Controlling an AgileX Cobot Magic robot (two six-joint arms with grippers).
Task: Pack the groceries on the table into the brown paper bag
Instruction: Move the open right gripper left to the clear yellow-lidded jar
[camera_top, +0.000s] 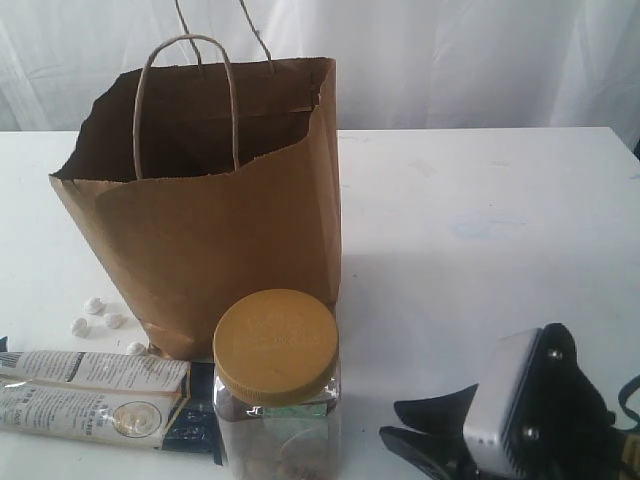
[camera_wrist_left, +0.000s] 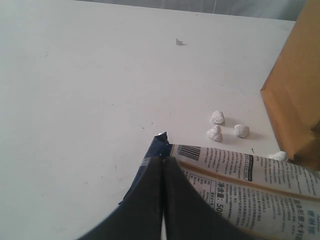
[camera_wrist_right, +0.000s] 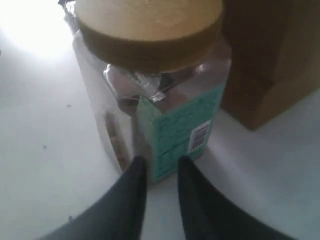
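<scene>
The brown paper bag (camera_top: 220, 230) stands open and upright on the white table (camera_top: 480, 230). Two of the groceries show. A clear jar with a yellow lid (camera_top: 277, 400) stands just in front of the bag. A long white-black packet (camera_top: 95, 395) lies flat to the jar's left. My right gripper (camera_top: 392, 422) is raised above the table to the jar's right. In the right wrist view its jaws (camera_wrist_right: 161, 162) stand slightly apart, empty, just short of the jar (camera_wrist_right: 165, 100). My left gripper (camera_wrist_left: 162, 160) is shut, empty, its tips over the packet's (camera_wrist_left: 250, 175) dark blue end.
Several small white lumps (camera_top: 95, 305) lie on the table by the bag's left foot, between the bag and the packet. A tiny scrap (camera_wrist_left: 179, 42) lies further off. A white curtain hangs behind the table's far edge.
</scene>
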